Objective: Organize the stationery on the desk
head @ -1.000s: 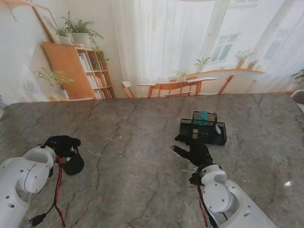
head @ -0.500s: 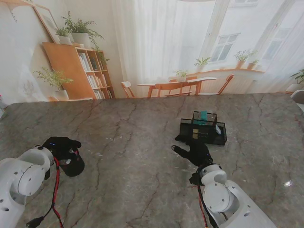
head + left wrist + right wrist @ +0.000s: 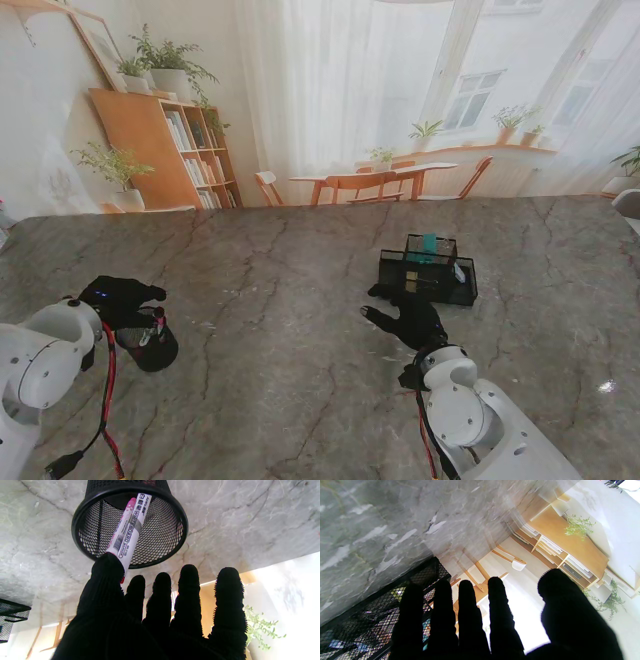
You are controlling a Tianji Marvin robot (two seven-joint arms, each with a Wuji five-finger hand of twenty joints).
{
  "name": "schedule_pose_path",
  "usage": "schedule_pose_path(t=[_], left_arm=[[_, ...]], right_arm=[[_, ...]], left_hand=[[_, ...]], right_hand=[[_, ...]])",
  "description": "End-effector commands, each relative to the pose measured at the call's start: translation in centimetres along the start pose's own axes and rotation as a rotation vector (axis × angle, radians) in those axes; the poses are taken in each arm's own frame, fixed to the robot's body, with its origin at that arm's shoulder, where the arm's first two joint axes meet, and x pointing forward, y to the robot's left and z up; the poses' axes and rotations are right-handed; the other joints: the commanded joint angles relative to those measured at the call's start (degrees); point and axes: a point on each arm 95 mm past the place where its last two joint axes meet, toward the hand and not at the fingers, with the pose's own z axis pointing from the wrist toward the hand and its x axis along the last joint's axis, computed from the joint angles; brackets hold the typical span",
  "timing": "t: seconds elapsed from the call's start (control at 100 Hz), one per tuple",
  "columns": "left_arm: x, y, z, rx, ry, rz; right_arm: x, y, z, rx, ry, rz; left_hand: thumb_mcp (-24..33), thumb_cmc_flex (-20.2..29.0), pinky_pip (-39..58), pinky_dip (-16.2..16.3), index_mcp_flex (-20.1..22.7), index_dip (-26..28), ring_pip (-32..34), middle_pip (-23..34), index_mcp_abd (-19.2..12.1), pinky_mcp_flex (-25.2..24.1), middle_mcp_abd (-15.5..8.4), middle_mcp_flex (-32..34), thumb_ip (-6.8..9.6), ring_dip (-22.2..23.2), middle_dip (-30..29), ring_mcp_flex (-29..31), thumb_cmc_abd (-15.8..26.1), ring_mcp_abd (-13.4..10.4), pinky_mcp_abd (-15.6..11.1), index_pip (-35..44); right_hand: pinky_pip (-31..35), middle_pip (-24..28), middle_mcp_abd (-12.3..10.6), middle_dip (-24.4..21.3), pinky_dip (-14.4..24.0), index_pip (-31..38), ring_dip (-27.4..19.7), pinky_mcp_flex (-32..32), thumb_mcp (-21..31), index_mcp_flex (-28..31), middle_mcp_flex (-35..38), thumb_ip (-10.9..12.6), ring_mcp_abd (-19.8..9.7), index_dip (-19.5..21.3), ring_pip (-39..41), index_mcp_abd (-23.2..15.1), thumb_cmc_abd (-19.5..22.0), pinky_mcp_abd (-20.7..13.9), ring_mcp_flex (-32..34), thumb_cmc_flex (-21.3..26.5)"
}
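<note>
A black mesh pen cup (image 3: 150, 348) stands on the marble table at my near left. A white whiteboard marker (image 3: 130, 525) with pink print leans inside the pen cup (image 3: 183, 527), its end sticking out past the rim. My left hand (image 3: 118, 297) hovers just left of the cup, fingers straight and apart. In the left wrist view the left hand's (image 3: 150, 620) thumb overlaps the marker's end, with no grip showing. My right hand (image 3: 408, 322) rests open, fingers spread, just nearer to me than a black mesh desk organizer (image 3: 428, 278). The right hand (image 3: 482, 625) holds nothing.
The organizer (image 3: 357, 630) holds small items, among them a teal one (image 3: 428, 243) in its rear compartment. A red cable (image 3: 108, 390) hangs along my left arm. The grey marble table (image 3: 290, 300) stretches between both hands and far behind them.
My left hand has lifted, away from the pen cup, so more of the cup and marker shows. The right hand and the organizer have not moved.
</note>
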Motion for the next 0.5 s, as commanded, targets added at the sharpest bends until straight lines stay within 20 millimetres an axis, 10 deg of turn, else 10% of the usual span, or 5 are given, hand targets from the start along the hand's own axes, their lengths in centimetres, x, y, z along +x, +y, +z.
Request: schedule_pose_path(t=[0.0, 0.49], left_arm=[[0.1, -0.7, -0.4, 0.013, 0.007, 0.012], [1.0, -4.5, -4.9, 0.132, 0.067, 0.104]], right_arm=[[-0.1, -0.3, -0.1, 0.019, 0.000, 0.003], [-0.1, -0.4, 0.0, 0.020, 0.005, 0.006]], left_hand=[[0.8, -0.8, -1.1, 1.6, -2.0, -0.6, -1.1, -0.4, -0.6, -1.1, -0.1, -1.4, -2.41, -0.7, -0.8, -2.5, 2.3, 1.3, 3.4, -1.3], [0.7, -2.6, -2.9, 2.0, -2.4, -0.8, -2.0, -1.0, -0.9, -4.4, 0.1, -2.6, -2.66, -1.8, -1.4, -4.5, 2.3, 2.4, 4.1, -1.6]], right_hand=[[1.3, 1.2, -0.2, 0.8, 0.1, 0.2, 0.7, -0.5, -0.8, 0.7, 0.9, 1.5, -1.0, 1.4, 0.5, 0.0, 0.8, -0.3, 0.2, -0.1], [1.2, 1.2, -0.2, 0.9, 0.1, 0.2, 0.7, -0.5, -0.8, 0.7, 0.9, 1.5, -1.0, 1.3, 0.4, -0.1, 0.8, -0.3, 0.2, -0.1]])
